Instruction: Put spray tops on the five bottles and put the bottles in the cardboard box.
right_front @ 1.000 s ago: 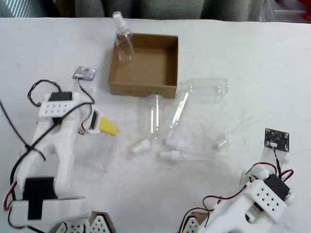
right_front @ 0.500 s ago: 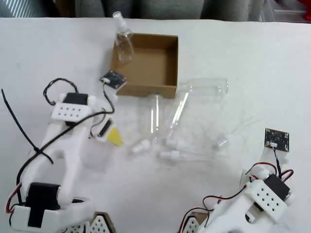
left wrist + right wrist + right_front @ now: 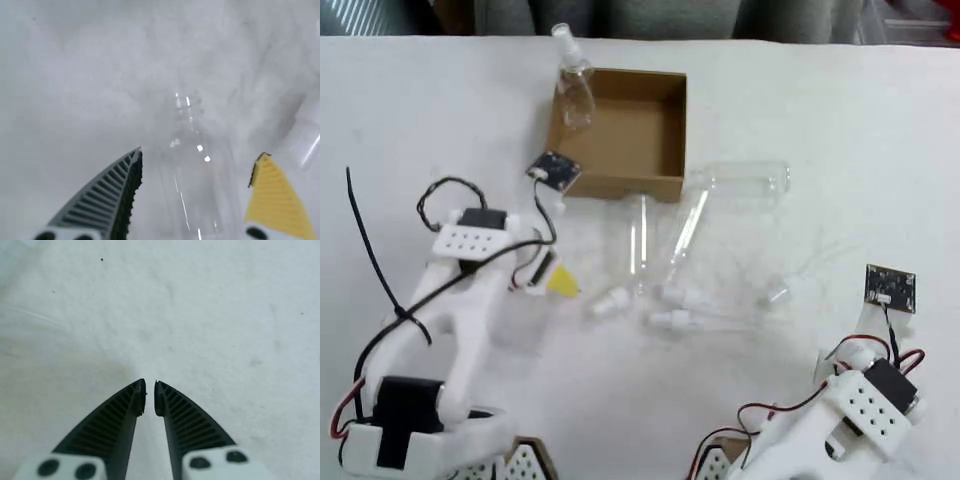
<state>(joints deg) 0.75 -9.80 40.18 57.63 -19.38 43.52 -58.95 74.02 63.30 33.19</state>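
- My left gripper (image 3: pixel 198 153) is wide open and straddles a clear bottle (image 3: pixel 195 170), with a gap on each side, so nothing is gripped yet. It sits near the box (image 3: pixel 615 187), off the left front corner, on the arms' side.
- The bottle has no top, and its open neck points away from the wrist.
- I judge the step to be picking this bottle up for capping. I would centre the fingers on the body below the shoulder, not on the neck, so the threads are free for a top.
- I would close slowly. Thin clear plastic looks slick and may flex or slip out if pinched off-centre.
- My right gripper (image 3: pixel 150 385) is pinched nearly together with nothing between the fingers. It is over bare table (image 3: pixel 225 300), well apart from the box, and must open before fetching a top.
- Loose tops (image 3: pixel 610 301) lie in front of the box, beside three other bottles (image 3: pixel 640 240).
- A capped bottle (image 3: pixel 575 90) leans in the box's far left corner.
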